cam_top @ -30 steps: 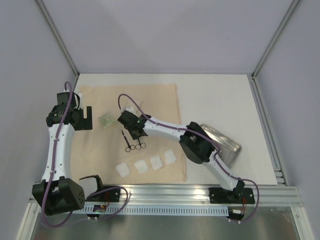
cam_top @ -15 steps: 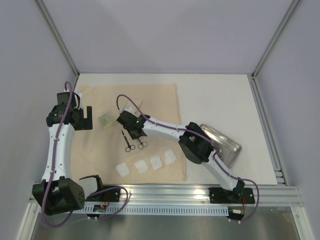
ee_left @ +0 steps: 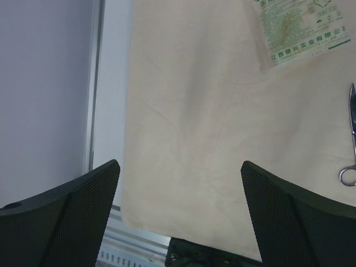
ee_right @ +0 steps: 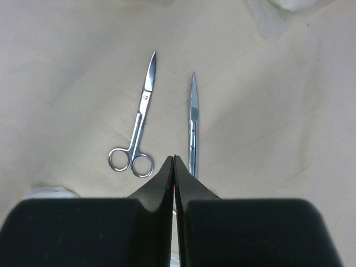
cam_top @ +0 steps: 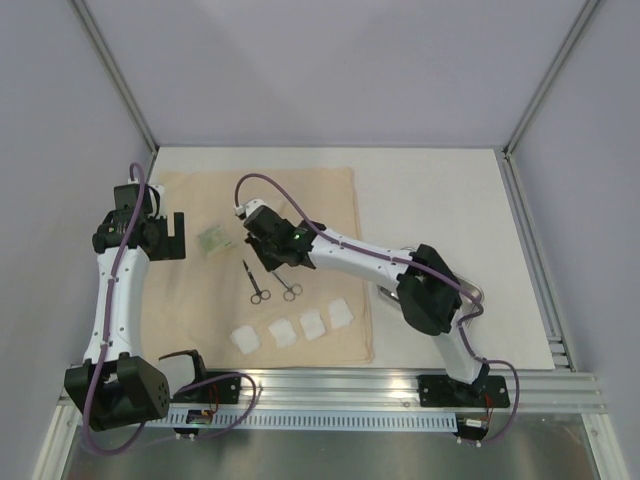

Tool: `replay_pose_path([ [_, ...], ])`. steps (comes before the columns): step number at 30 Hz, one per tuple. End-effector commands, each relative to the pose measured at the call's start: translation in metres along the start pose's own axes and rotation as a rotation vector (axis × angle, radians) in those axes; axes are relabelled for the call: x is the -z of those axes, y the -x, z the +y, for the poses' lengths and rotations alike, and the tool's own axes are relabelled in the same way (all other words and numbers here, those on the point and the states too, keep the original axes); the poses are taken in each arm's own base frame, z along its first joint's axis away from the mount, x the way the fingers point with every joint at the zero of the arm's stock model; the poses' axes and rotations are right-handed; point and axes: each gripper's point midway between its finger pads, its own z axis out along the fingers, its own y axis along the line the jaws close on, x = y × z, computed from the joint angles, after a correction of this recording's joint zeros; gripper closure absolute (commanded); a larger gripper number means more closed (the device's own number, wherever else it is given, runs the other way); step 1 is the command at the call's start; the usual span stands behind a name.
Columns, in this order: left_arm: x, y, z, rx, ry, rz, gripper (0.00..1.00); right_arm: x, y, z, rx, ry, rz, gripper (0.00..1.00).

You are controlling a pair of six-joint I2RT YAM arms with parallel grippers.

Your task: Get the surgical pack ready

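Note:
The beige cloth sheet (cam_top: 320, 215) lies spread flat on the left half of the table. Two metal scissors (cam_top: 258, 283) (cam_top: 290, 287) lie side by side on it, with several white gauze squares (cam_top: 283, 332) in a row nearer the front. My right gripper (cam_top: 280, 258) hovers just behind the scissors, shut and empty. In the right wrist view its tips (ee_right: 174, 159) sit between the left pair (ee_right: 136, 128) and the right pair (ee_right: 192, 119). My left gripper (ee_left: 178, 194) is open and empty over the cloth's left edge (ee_left: 183, 128). The steel tray (cam_top: 474, 297) is mostly hidden under my right arm. No tweezers show.
A green-printed packet (cam_top: 213, 241) lies on the cloth between the two grippers and also shows in the left wrist view (ee_left: 303, 28). The white table (cam_top: 440, 200) is framed by metal posts and grey walls. A metal rail (cam_top: 400, 385) runs along the front edge.
My right gripper has drawn back and up from the scissors, now shut. Its elbow has swung right over the tray. The right pair of scissors lies slightly further right. The left arm has not moved.

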Motion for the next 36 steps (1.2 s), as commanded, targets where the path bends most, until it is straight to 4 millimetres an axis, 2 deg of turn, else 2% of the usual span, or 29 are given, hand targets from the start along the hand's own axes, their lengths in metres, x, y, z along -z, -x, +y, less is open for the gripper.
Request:
replay_pose_path([
  [1,0.005,0.006,0.002,-0.008,-0.003,-0.031,0.0,0.01,0.017,-0.004,0.007,0.048,-0.066,1.0],
  [4,0.005,0.005,0.002,-0.008,-0.004,-0.029,0.0,0.006,0.007,0.003,0.027,0.097,-0.022,0.99],
  [5,0.005,0.006,0.002,-0.008,-0.003,-0.031,0.0,0.005,0.002,0.008,0.029,0.124,0.002,0.96],
  [7,0.005,0.006,0.002,-0.008,-0.007,-0.03,0.0,-0.002,-0.013,0.01,0.026,0.112,0.077,0.83],
  [8,0.005,0.005,0.001,-0.008,-0.007,-0.027,0.0,-0.005,-0.017,0.009,0.026,0.107,0.101,0.72],
  [10,0.005,0.005,0.001,-0.01,-0.01,-0.026,0.0,-0.014,-0.038,0.006,0.018,0.082,0.184,0.63],
  [12,0.004,0.005,0.0,-0.011,-0.015,-0.023,0.0,-0.017,-0.044,0.005,0.014,0.068,0.217,0.58],
  [13,0.004,0.005,-0.001,-0.011,-0.02,-0.024,0.0,-0.022,-0.059,0.001,0.019,0.046,0.276,0.58],
  [14,0.004,0.005,-0.001,-0.011,-0.021,-0.023,0.0,-0.023,-0.055,-0.001,0.021,0.029,0.276,0.57],
  [15,0.004,0.005,-0.002,-0.01,-0.025,-0.021,0.0,-0.031,-0.064,-0.004,0.027,0.008,0.311,0.58],
  [16,0.004,0.005,-0.003,-0.011,-0.029,-0.022,0.0,-0.03,-0.072,-0.009,0.029,-0.017,0.353,0.59],
  [17,0.004,0.005,-0.002,-0.01,-0.029,-0.024,0.0,-0.031,-0.068,-0.013,0.033,-0.044,0.347,0.6],
  [21,0.004,0.005,-0.003,-0.01,-0.029,-0.021,0.0,-0.043,-0.089,-0.019,0.036,-0.082,0.409,0.6],
  [27,0.004,0.005,-0.003,-0.01,-0.029,-0.022,0.0,-0.057,-0.108,-0.018,0.049,-0.068,0.458,0.63],
  [30,0.003,0.005,-0.003,-0.01,-0.029,-0.021,0.0,-0.068,-0.117,-0.025,0.052,-0.081,0.472,0.63],
  [32,0.004,0.005,-0.002,-0.011,-0.029,-0.022,0.0,-0.078,-0.125,-0.032,0.062,-0.105,0.484,0.66],
  [35,0.004,0.004,-0.002,-0.011,-0.029,-0.022,0.0,-0.081,-0.136,-0.035,0.077,-0.118,0.517,0.81],
  [36,0.004,0.004,-0.003,-0.011,-0.031,-0.022,0.0,-0.08,-0.138,-0.035,0.076,-0.116,0.522,0.9],
])
